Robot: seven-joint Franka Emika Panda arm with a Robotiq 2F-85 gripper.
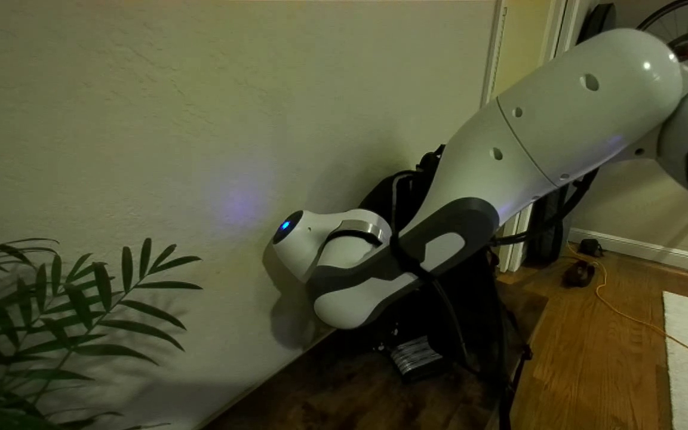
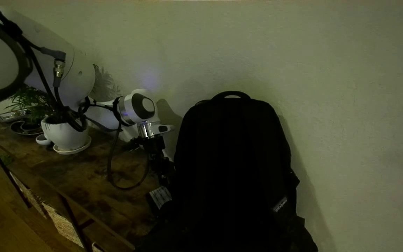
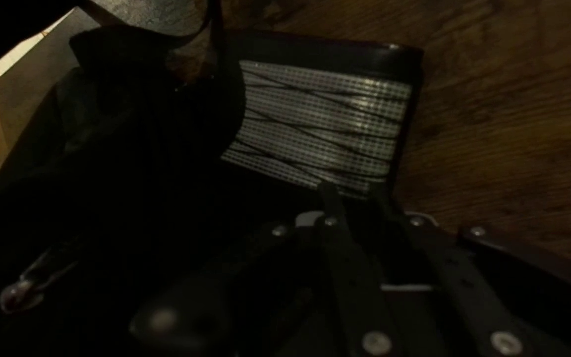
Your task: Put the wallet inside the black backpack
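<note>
My gripper (image 3: 352, 191) has a narrow gap between its fingertips (image 3: 333, 203); whether they pinch anything I cannot tell. Directly ahead in the wrist view is the wallet (image 3: 322, 126), its long axis seemingly crosswise, its near edge overlapped by them. The black backpack (image 3: 132, 173) hides its left end; I cannot make out the backpack's opening.

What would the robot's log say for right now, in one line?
wallet: beside black backpack, not inside | end effector: by wallet's edge, grip unclear | task: unfinished
</note>
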